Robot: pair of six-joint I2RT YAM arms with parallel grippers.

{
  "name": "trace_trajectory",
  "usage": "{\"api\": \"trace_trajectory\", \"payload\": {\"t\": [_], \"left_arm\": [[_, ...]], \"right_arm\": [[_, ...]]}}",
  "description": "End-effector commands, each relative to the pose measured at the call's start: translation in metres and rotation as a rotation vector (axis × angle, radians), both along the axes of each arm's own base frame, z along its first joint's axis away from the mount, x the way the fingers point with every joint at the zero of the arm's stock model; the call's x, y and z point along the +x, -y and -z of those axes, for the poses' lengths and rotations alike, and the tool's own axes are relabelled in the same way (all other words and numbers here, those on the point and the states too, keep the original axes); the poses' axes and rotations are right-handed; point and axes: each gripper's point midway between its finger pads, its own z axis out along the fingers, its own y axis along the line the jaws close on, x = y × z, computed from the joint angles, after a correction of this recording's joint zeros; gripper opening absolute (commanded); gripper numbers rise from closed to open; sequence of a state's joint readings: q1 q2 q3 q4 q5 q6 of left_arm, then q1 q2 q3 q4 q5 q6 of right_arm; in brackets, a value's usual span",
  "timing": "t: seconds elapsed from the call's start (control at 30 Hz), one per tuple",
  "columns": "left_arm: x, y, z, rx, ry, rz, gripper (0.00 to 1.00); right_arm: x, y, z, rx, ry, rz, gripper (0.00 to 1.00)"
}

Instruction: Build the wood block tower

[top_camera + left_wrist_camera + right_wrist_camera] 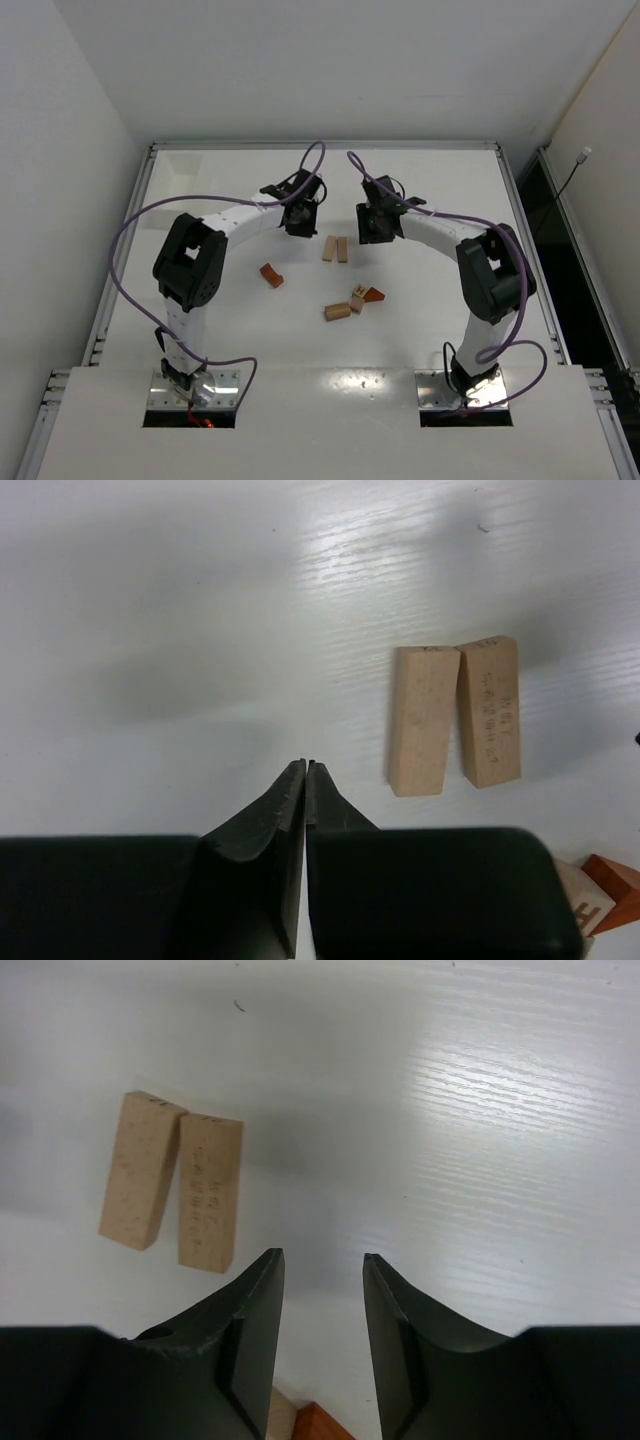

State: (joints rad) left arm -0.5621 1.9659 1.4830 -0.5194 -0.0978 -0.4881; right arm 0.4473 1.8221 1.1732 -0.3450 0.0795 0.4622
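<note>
The wood blocks [338,310] lie loose and unstacked on the white worktop [200,180]. Two pale bars [335,249] sit side by side at centre, a reddish-brown piece [271,275] lies to their left, and a mixed cluster [358,297] sits nearer the bases. The left arm [235,222] has its jaws pressed together, empty, beside the bars. The right arm [435,232] has its jaws apart, empty.

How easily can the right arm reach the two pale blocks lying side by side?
Probably yes. The right end effector hangs close beside the two pale blocks, jaws apart and empty, with only bare table between. The left end effector, shut, is on their other side.
</note>
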Motion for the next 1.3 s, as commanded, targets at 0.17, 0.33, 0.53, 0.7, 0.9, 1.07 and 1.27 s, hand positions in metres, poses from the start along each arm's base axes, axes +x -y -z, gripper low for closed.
{"api": "trace_trajectory", "payload": {"t": [0.17, 0.33, 0.53, 0.7, 0.9, 1.07, 1.27], "left_arm": [[-0.016, 0.017, 0.027, 0.022, -0.065, 0.04, 0.17], [-0.018, 0.022, 0.039, 0.03, -0.085, 0.041, 0.2], [-0.017, 0.022, 0.045, 0.036, -0.094, 0.041, 0.2], [-0.018, 0.022, 0.049, 0.042, -0.103, 0.041, 0.23], [-0.014, 0.024, 0.053, 0.043, -0.105, 0.041, 0.28], [-0.01, 0.027, 0.051, 0.038, -0.097, 0.041, 0.28], [-0.011, 0.027, 0.055, 0.043, -0.105, 0.041, 0.29]], "right_arm": [[0.0, 0.016, 0.011, -0.047, 0.001, 0.014, 0.37], [-0.007, 0.015, 0.026, -0.043, -0.044, 0.01, 0.37], [-0.004, 0.004, 0.035, -0.024, -0.062, -0.004, 0.38], [-0.006, -0.003, 0.037, -0.005, -0.071, -0.015, 0.41], [-0.006, -0.003, 0.044, -0.008, -0.079, -0.015, 0.41], [0.0, -0.005, 0.046, -0.011, -0.078, -0.003, 0.42], [0.002, -0.015, 0.047, 0.011, -0.078, -0.015, 0.43]]}}
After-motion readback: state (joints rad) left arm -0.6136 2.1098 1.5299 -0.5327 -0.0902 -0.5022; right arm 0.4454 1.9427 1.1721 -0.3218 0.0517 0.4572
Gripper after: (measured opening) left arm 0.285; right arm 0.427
